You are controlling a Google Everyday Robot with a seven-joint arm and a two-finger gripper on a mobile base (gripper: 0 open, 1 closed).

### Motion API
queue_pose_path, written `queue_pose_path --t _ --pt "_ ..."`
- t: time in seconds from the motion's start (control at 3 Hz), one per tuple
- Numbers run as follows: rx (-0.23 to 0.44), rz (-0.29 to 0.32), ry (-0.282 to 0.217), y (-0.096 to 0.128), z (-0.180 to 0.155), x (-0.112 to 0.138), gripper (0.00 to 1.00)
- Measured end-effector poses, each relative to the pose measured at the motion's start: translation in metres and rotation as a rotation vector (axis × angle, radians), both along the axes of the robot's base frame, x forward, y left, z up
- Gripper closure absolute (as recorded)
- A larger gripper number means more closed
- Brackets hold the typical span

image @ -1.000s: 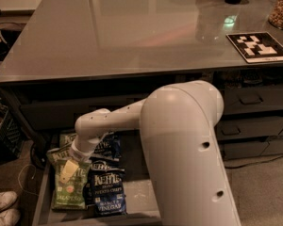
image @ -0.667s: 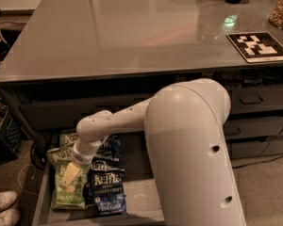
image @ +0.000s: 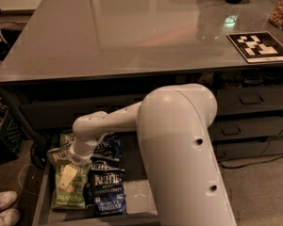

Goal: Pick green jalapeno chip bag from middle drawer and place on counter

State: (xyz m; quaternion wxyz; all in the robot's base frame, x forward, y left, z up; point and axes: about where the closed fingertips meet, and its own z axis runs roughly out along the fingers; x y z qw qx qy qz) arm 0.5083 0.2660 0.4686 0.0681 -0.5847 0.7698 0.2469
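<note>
Claw: the claw (image: 68, 174) is down in the left of the drawer, pressed onto the upper half of the green jalapeno chip bag (image: 67, 197); the wrist hides its tip, so I cannot tell whether it is apart or clamped.
Claw, change: it has barely moved over the last second and is at the same spot on the bag.
Task bag: it lies flat on the floor of the middle drawer (image: 132, 197), against the left wall, with its top edge crumpled under the wrist. It has not risen or slid since a second ago.
Neighbours: a dark blue Kettle bag (image: 107, 189) lies just beside it on the right, touching or overlapping its edge. A second blue bag (image: 109, 147) sits behind that one. There may be another green bag at the drawer's back left, but it is too dark to be sure.
Arm: the big white upper link (image: 179, 145) has swung a little to the left and now covers more of the drawer's right side. The forearm reaches left and down from it.
Table: the glossy grey table (image: 132, 36) above the drawer carries no bag. A black-and-white marker board (image: 259, 46) lies at its far right.
Meaning: I judge that the grasp is being settled and the lift has not begun. Most of the task remains, namely raising the bag clear of the drawer and setting it on the table.
Risk: the blue bag touching it may drag along when it comes up.
</note>
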Motion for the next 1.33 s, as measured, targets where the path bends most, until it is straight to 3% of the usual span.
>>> queue_pose_path --t 0.67,1.33 --pt "-0.003 0.025 0.035 0.01 -0.011 0.002 0.08" --pt "-0.016 0.019 0.066 0.006 -0.022 0.003 0.1"
